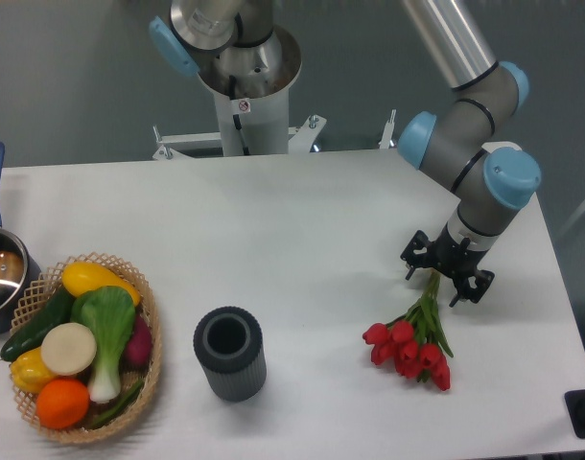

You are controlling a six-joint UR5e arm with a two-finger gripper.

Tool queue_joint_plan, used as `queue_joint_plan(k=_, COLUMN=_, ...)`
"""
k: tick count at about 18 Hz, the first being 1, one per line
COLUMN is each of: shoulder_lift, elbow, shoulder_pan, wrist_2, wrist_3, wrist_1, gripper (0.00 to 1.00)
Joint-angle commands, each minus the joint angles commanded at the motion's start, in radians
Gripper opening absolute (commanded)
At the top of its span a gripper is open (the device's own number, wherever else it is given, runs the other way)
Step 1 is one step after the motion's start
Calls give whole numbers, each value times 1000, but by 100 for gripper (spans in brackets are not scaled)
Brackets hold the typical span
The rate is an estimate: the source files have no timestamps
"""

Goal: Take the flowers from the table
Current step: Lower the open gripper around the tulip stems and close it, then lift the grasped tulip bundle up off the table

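Red flowers (410, 347) point blooms camera-ward, stems reaching the gripper (446, 270).

A plain grey-blue wall (72, 86) stood behind the scene. Light fell evenly and softly. A white metal frame (273, 142) sat at the far edge.

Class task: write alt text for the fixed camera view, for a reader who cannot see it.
A robot arm's claw is down at the stem end of a bunch of red flowers lying on a white table. To the left stand a dark ribbed vase and a wicker basket of vegetables.
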Motion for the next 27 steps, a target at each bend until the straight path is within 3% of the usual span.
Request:
queue_joint_plan(k=6, shoulder_lift=0, elbow=6, shoulder_pan=0, wrist_2=-5, wrist_3=-3, wrist_1=-2, gripper=51)
queue_joint_plan(k=14, shoulder_lift=0, elbow=8, shoulder_pan=2, wrist_2=-20, wrist_3=-12, wrist_1=-2, gripper=36)
queue_joint_plan(k=27, shoulder_lift=24, elbow=21, shoulder_pan=3, wrist_2=-21, wrist_3=-37, wrist_1=5, gripper=28)
